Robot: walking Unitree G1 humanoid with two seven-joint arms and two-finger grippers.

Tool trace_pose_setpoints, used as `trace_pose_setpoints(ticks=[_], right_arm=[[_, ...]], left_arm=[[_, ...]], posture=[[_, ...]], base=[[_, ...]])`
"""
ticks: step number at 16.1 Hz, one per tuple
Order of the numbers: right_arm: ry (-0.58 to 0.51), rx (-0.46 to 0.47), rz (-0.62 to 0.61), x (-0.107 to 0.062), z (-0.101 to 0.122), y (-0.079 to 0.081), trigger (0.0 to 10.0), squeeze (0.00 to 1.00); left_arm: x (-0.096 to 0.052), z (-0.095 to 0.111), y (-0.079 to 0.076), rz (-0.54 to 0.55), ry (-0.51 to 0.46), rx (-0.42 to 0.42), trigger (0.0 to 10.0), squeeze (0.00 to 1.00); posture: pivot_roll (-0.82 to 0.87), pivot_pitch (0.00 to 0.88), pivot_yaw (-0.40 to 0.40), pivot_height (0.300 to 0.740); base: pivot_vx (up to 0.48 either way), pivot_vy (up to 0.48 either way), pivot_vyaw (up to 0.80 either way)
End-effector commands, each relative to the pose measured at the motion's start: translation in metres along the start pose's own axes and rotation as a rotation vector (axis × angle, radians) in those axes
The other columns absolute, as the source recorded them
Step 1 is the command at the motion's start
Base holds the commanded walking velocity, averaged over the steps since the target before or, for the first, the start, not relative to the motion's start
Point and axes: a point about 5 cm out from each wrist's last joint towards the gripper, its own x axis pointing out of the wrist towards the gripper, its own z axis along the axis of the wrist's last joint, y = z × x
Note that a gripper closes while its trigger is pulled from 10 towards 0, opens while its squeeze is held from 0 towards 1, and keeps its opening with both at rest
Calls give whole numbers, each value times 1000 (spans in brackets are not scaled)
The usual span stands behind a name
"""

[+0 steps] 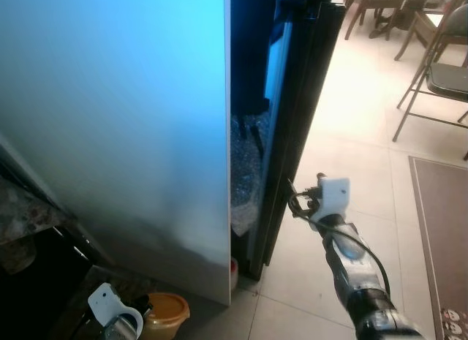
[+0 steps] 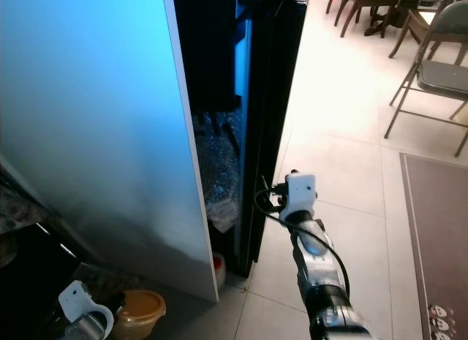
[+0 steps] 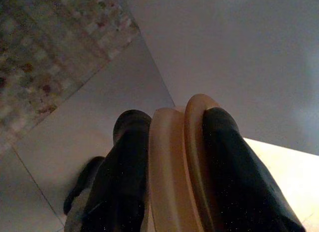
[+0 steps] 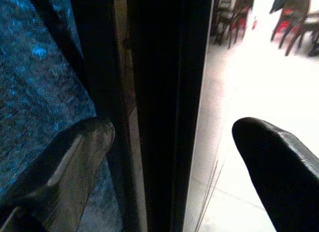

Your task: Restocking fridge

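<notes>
The fridge shows as a wide silvery panel (image 1: 117, 121) with a dark door (image 1: 300, 113) standing ajar beside it. In the gap between them hangs crinkled clear plastic (image 1: 245, 183). My right gripper (image 1: 296, 197) is open at the door's edge, one finger (image 4: 82, 147) toward the inside and the other finger (image 4: 269, 152) on the outer side. Low on the left, my left gripper (image 3: 174, 122) is shut on an orange lidded tub (image 1: 167, 313), which it clamps between both black fingers (image 3: 124, 162).
A patterned cloth (image 1: 22, 216) lies at my left. A small red and white object (image 1: 234, 270) sits on the floor at the fridge's foot. A folding chair (image 1: 439, 77), wooden dining chairs (image 1: 380, 7) and a grey rug (image 1: 442, 230) stand on the pale tiles to the right.
</notes>
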Motion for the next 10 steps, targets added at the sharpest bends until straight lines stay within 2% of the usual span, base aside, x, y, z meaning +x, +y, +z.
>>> trace_pose_setpoints(ticks=[1, 6, 10], right_arm=[[-9, 4, 5, 6, 8, -3, 10000, 0], [9, -16, 78, 16, 15, 5, 10000, 0], [-5, -20, 210, 21, 20, 24, 10000, 0]], left_arm=[[0, -1, 2, 12, -4, 4, 10000, 0], [0, -1, 1, 8, -4, 9, 10000, 0], [0, -2, 1, 10, -2, 13, 10000, 0]], posture=[[-61, 5, 38, 740], [-64, 8, 42, 740], [-60, 6, 39, 740]], base=[[0, 0, 0], [0, 0, 0], [0, 0, 0]])
